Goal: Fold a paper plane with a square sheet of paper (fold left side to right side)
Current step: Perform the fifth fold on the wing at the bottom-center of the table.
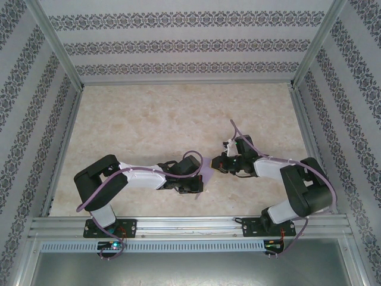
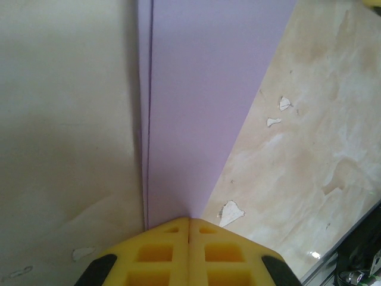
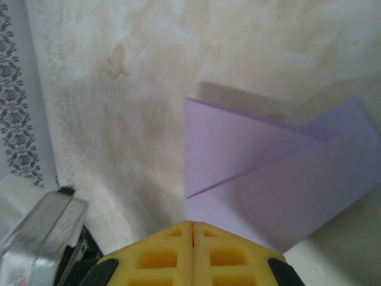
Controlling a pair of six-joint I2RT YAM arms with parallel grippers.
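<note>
- Lavender paper [image 1: 208, 174], already folded into layers, sits between the two grippers near the front middle of the table [image 1: 178, 113]; a shadow beneath it suggests it is lifted off the surface.
- Left gripper [image 2: 189, 219]: fingers closed, pressing on top of the paper's end, stacked edges running out from between the tips.
- Right gripper [image 3: 193, 223]: fingers closed, apparently nipping the paper's near edge.
- Risk: both arms touch one thin sheet. Any pull apart or twist could tear it or skew the crease.
- Risk: the layers look slightly offset (two edges side by side at the left wrist), so pressing now may lock in a crooked fold.
- Risk: a small bite, so the paper could slip and drop.
- Long axis runs straight away from the left fingertips. Which end is the nose, I cannot tell.
</note>
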